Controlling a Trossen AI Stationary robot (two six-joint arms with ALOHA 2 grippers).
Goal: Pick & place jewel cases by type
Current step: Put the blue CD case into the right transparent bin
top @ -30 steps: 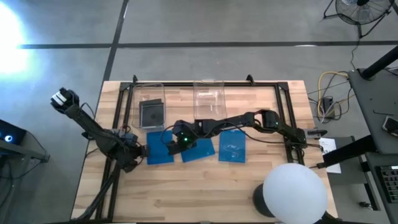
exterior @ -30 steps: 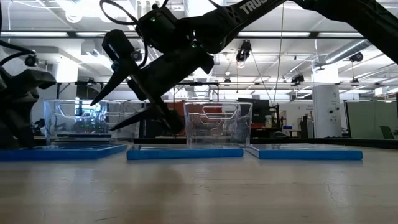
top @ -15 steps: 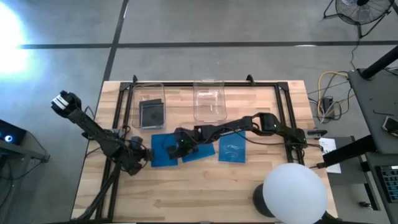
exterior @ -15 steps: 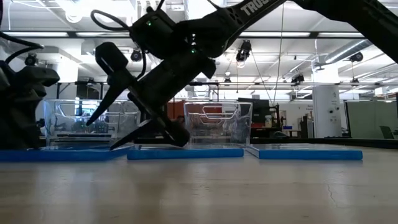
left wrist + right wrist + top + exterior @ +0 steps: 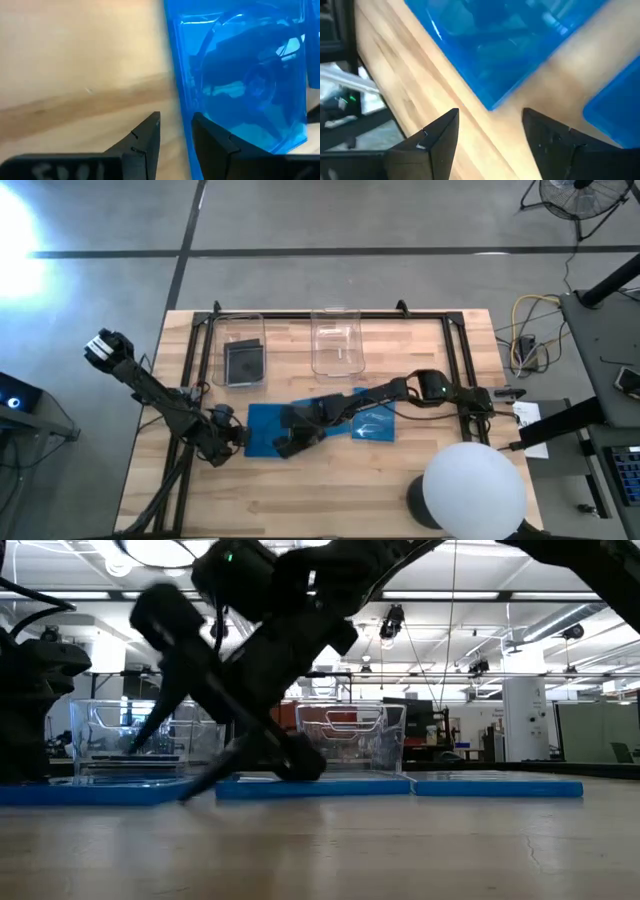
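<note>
Three bright blue jewel cases lie flat in a row on the wooden table: a left one (image 5: 262,428), a middle one (image 5: 322,408) partly under the right arm, and a right one (image 5: 374,421). Dark cases (image 5: 243,363) lie in the left clear bin (image 5: 243,325). My right gripper (image 5: 283,446) is open and low over the table; in its wrist view the fingers stand on either side of the left case's near right corner (image 5: 490,104). My left gripper (image 5: 175,122) is narrowly open at that case's left edge (image 5: 181,100). My left gripper has one finger (image 5: 210,140) right at the left edge of the left blue case, pointing steeply down from the table's left. I cannot tell whether it touches the case, which lies flat on the table.
A second clear bin (image 5: 336,340) stands beside the left one at the far side. A black frame (image 5: 455,350) runs along the table's far, left and right edges. A white globe (image 5: 475,490) sits at the near right corner. Bare wood lies along the near edge.
My right gripper has moved down and toward the near edge, from over the gap between the left and middle cases to the left case's near right corner. My left gripper has shifted slightly toward the near edge. The left blue case now lies a little nearer the near edge.
</note>
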